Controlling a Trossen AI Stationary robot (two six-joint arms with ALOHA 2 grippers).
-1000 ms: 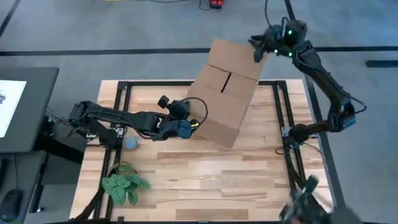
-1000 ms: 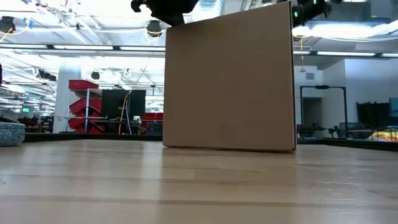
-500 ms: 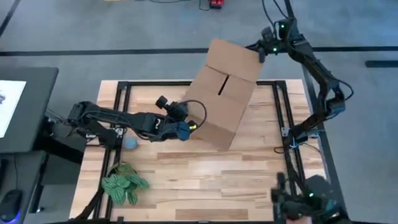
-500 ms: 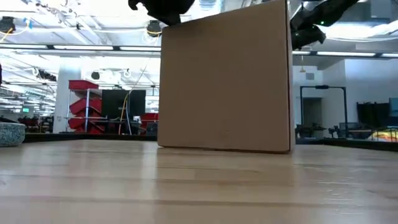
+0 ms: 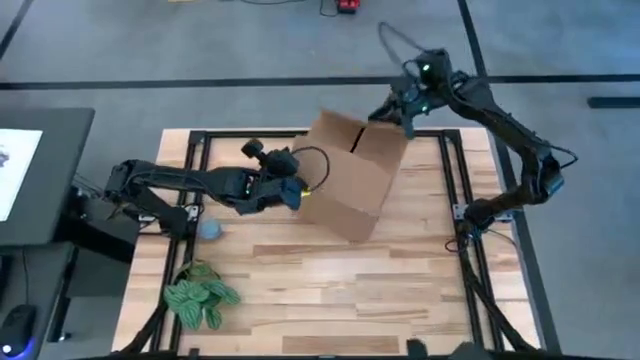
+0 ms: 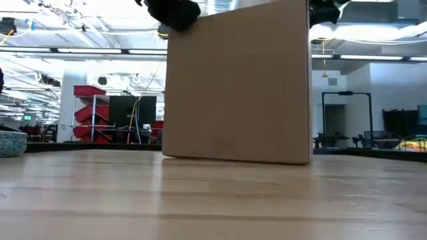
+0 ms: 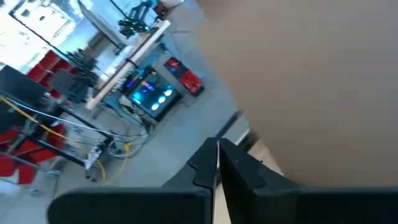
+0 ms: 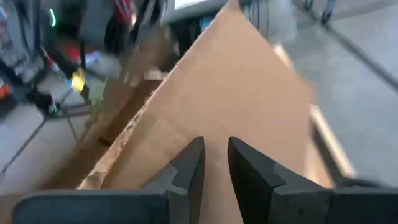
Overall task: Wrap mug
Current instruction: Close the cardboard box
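1. A large cardboard box (image 5: 348, 180) is seen on the wooden table (image 5: 330, 280), toward the table's 12 o'clock edge in the high view, with its top flaps partly raised.
2. In the low view the box (image 6: 237, 83) stands on the tabletop (image 6: 213, 200) and fills the middle of the picture; one plain brown side is presented.
3. The left gripper (image 5: 290, 190) is placed at the box's 9 o'clock side, right against the cardboard wall.
4. In the left wrist view its two dark fingers (image 7: 205, 165) are pressed together with almost no gap, and nothing is seen between them; the brown box wall (image 7: 311, 81) lies just beside them.
5. The right gripper (image 5: 405, 105) is held above the box's 1 o'clock corner, over a raised flap.
6. In the right wrist view its fingers (image 8: 189, 165) are set narrowly apart, with the brown flap (image 8: 236, 106) seen behind them; whether the flap is touched cannot be told.
7. A small grey-blue round object (image 5: 211, 230), possibly the mug, lies on the table at 8 o'clock from the box, well apart from it.
8. A green leafy plant (image 5: 200, 298) lies near the table's 7 o'clock corner.
9. At the 9 o'clock edge of the low view a grey bowl-like rim (image 6: 10, 142) is partly shown.
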